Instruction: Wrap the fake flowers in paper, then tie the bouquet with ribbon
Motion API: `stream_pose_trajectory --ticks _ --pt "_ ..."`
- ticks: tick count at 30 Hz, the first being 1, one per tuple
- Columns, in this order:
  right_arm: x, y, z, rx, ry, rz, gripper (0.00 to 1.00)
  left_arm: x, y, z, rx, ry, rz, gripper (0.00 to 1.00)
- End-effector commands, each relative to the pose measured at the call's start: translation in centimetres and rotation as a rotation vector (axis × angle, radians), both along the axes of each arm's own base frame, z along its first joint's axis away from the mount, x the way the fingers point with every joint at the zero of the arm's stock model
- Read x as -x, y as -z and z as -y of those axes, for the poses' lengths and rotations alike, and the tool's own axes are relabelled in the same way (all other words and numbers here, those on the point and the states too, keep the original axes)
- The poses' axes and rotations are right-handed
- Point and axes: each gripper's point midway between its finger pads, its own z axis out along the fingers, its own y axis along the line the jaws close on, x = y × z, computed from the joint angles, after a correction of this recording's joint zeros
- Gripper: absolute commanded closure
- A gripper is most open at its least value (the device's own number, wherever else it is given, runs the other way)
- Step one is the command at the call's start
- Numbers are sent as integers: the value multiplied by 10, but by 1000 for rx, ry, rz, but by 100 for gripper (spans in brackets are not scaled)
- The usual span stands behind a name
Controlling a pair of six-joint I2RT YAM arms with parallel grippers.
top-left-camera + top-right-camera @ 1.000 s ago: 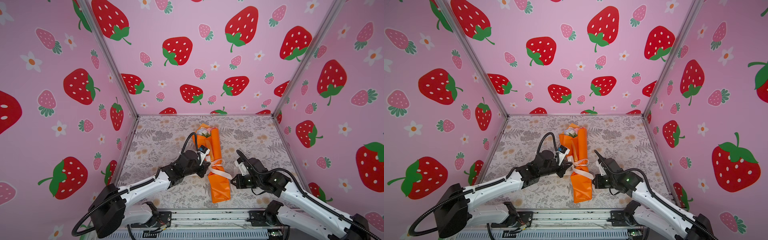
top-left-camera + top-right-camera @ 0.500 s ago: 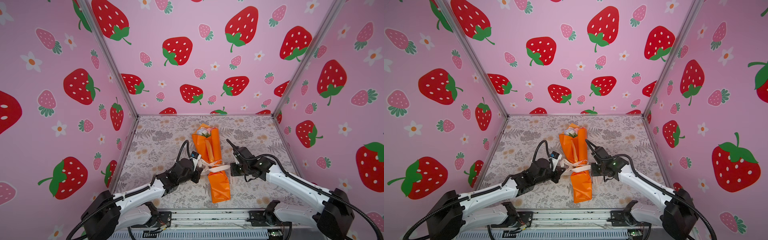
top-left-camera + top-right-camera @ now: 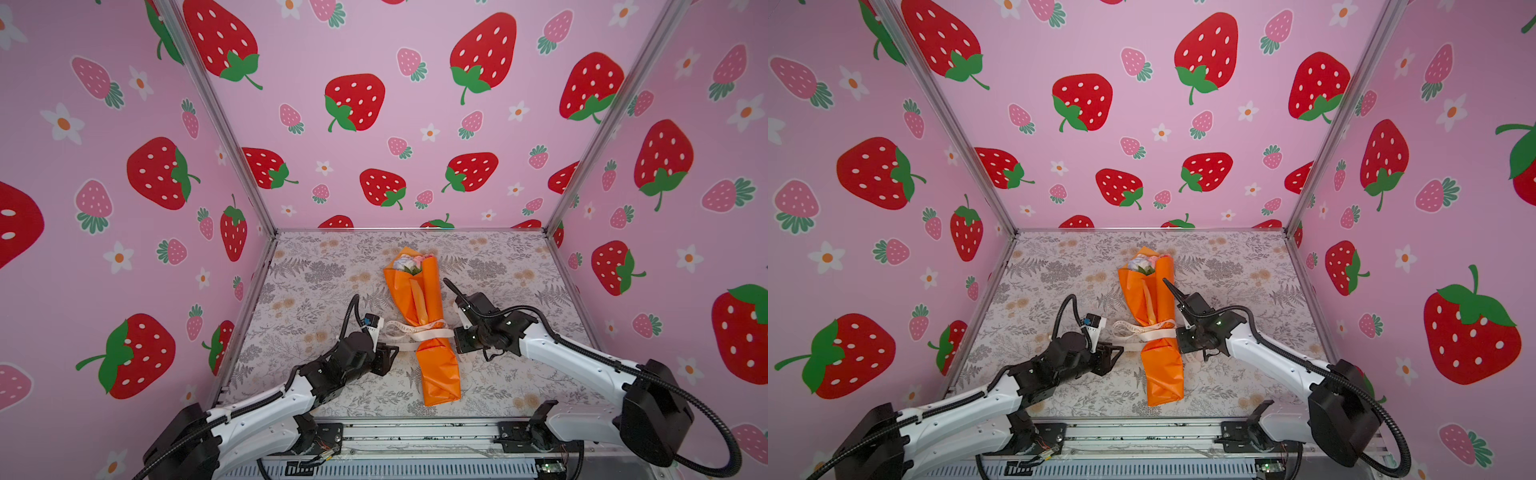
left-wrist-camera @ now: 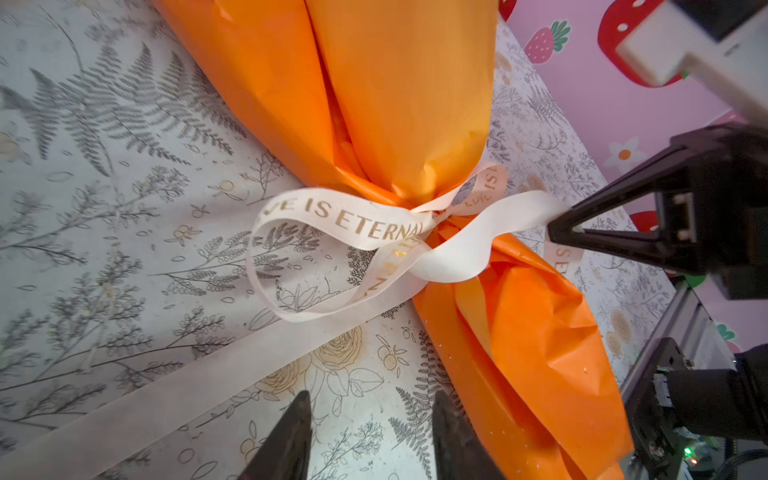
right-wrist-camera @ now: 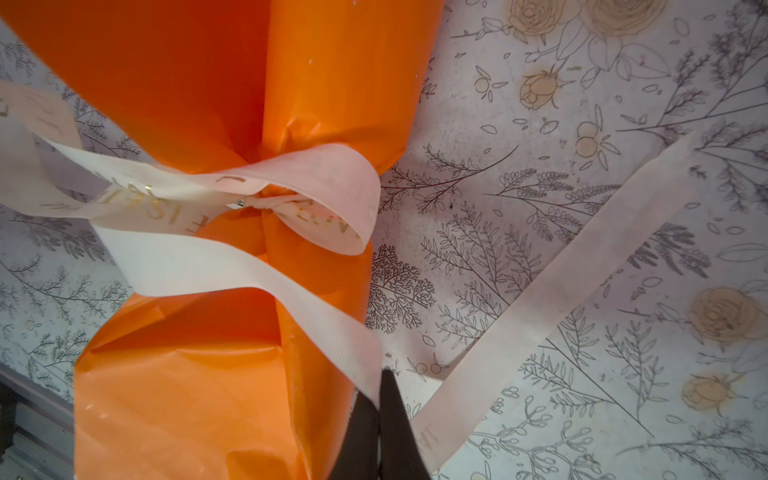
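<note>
Orange-wrapped bouquet of fake flowers (image 3: 415,299), flat, white and pink blooms at the far end, waist cinched.

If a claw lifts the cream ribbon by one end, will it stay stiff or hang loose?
Probably loose: the cream ribbon, tied around the bouquet, curls in soft loops. Likely light too: one loop holds its arch unaided.

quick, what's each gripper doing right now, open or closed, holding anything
left gripper: open, holding nothing
right gripper: closed on the ribbon
</note>
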Motion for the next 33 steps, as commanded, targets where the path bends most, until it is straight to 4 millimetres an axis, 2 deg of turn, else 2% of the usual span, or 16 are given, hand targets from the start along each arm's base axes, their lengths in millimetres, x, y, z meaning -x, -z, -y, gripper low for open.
stream_pose_trajectory --ticks 1,3,5,7,11,15,18,29,33 --pt "2 -4 0 -12 -22 9 95 -1 -19 -15 -20 -30 85 44" --pt "5 -3 2 -10 -27 -1 95 0 -46 -4 -31 68 187 42" --pt "7 -1 5 -3 -22 -6 94 -1 -62 6 -87 155 254 42" --pt "9 -1 6 -8 -20 -3 94 -5 -68 18 -153 232 284 40" --pt "13 -2 3 -41 -35 -5 94 -14 -70 56 -225 401 273 40" --pt "18 1 0 -70 -39 -29 93 -25 -59 89 -262 521 207 45" --pt "21 4 -2 -96 -34 -43 92 -36 -46 103 -298 554 176 47" --pt "22 3 -6 -143 -12 -44 92 -66 -20 123 -401 555 132 49" --pt "22 4 -6 -144 -11 -47 92 -70 -9 126 -435 568 100 55"
